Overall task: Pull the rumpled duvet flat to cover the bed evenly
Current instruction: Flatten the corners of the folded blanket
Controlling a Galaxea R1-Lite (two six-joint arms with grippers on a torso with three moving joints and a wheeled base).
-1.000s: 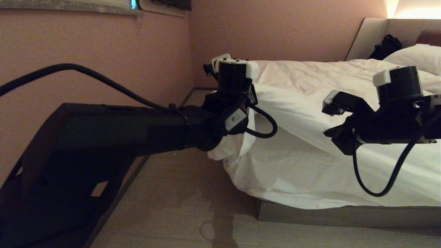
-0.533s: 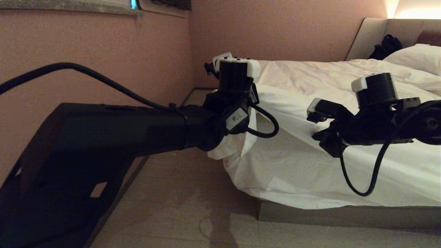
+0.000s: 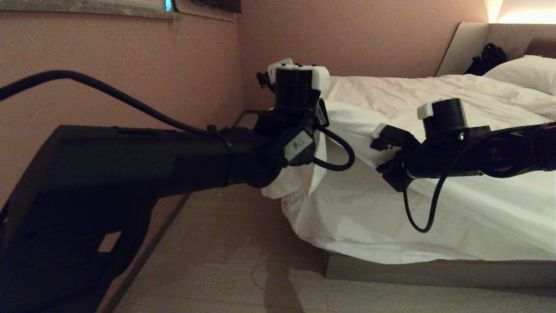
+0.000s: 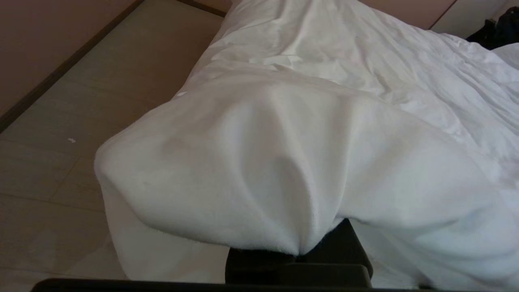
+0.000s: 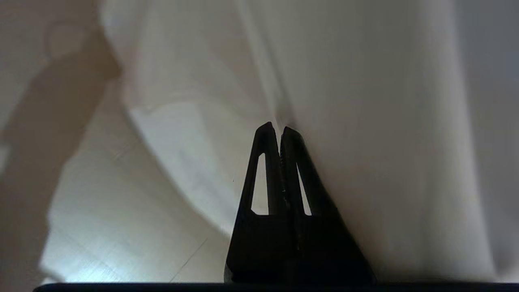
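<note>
1. Two grippers work at the foot corner of the bed [image 3: 434,271], where the white duvet [image 3: 391,217] hangs over the side toward the floor. The left gripper [image 3: 299,174] is pressed together on a bunched corner of the duvet; in the left wrist view the cloth drapes over the fingers and hides them.
2. The right gripper [image 5: 280,129] has its fingers pressed together on a thin fold of the hanging cloth, pinched at the tips.
3. Risk: the left gripper holds only a small bunch of thick fabric. A hard pull could slip it free, and the corner would drop back.
4. Risk: the right gripper holds only a thin pinch of the duvet, so a pull could end up coming from one corner only. That would likely drag the duvet askew rather than spread it evenly.
5. Risk: black cables [image 3: 334,161] loop from both wrists close to the cloth and could snag a fold.
6. The duvet lies wrinkled across the mattress top, so the job looks far from done.
7. Around the bed: a pink wall [image 3: 130,65] close on the left leaves a narrow strip of floor [image 3: 217,261]. A white pillow [image 3: 525,71] and a dark bag [image 3: 486,58] sit by the headboard [image 3: 469,39], well apart from both grippers.
8. The robot's own dark left arm [image 3: 130,161] blocks much of the head view.
</note>
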